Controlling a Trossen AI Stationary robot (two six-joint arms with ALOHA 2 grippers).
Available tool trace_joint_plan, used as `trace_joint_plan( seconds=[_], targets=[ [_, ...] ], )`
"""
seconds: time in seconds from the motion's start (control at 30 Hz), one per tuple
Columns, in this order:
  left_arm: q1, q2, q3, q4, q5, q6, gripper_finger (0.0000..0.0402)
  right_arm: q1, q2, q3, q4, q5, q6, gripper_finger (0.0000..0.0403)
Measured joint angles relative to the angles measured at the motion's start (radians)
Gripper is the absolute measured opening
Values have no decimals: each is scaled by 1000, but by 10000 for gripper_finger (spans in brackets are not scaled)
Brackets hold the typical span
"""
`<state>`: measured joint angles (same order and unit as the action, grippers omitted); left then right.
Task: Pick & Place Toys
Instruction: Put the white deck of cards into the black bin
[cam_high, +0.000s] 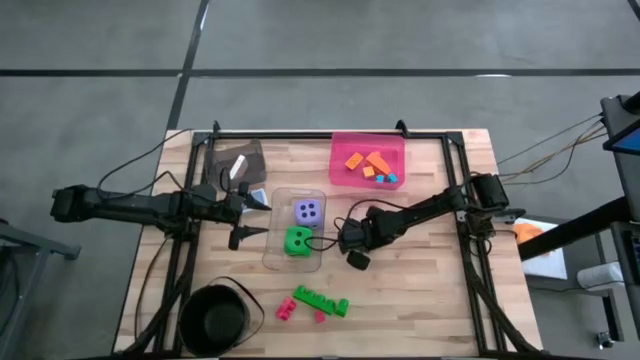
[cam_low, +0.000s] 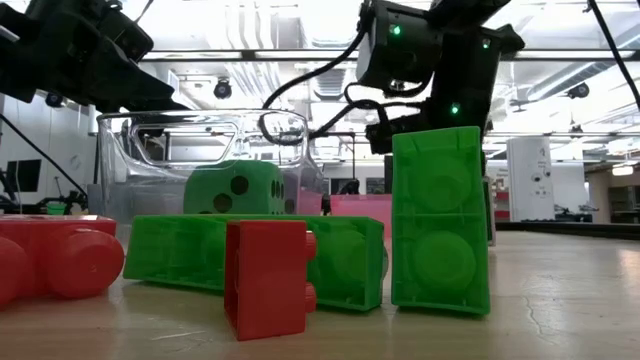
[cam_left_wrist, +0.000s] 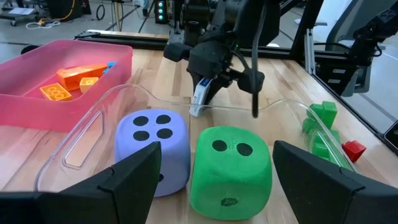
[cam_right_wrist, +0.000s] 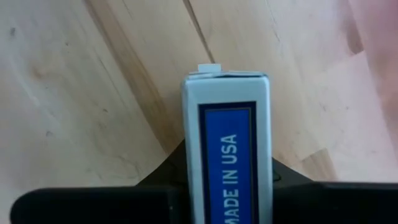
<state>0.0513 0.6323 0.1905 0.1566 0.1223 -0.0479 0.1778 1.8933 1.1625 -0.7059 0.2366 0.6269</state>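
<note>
My right gripper (cam_right_wrist: 227, 190) is shut on a small white card box (cam_right_wrist: 227, 143) with a blue panel. It stands over the bare wood just right of the clear bin (cam_high: 275, 262) and also shows in the left wrist view (cam_left_wrist: 208, 84). A purple die (cam_high: 308, 211) and a green die (cam_high: 297, 241) rest on the clear bin's floor. My left gripper (cam_left_wrist: 216, 149) is open at the bin's left side (cam_high: 255, 218), touching nothing. Green bricks (cam_high: 320, 300) and pink bricks (cam_high: 287, 310) lie on the table near the front. My right gripper pinches the card box by its two broad faces, at the end nearest the wrist. The fingers come from above, slanting steeply down, and lie along the box. The box hangs tilted below them, its lower end (cam_left_wrist: 196, 111) near the wood; whether it touches, I cannot tell.
A pink bin (cam_high: 340, 150) with orange and teal bricks stands at the back right. At the back left is a grey bin (cam_high: 222, 160) holding a card. A black round bowl (cam_high: 215, 320) is at the front left. Bare wood lies right of the green bricks.
</note>
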Motion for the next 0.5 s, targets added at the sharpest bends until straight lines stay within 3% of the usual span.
trace_joint_plan(
  seconds=[0.27,0.5],
  targets=[
    [0,0,0,1,0,17,313,23,-71,6,10,10,-33,62],
    [0,-2,0,14,-20,34,313,76,-214,8,167,143,-146,62]
  ],
)
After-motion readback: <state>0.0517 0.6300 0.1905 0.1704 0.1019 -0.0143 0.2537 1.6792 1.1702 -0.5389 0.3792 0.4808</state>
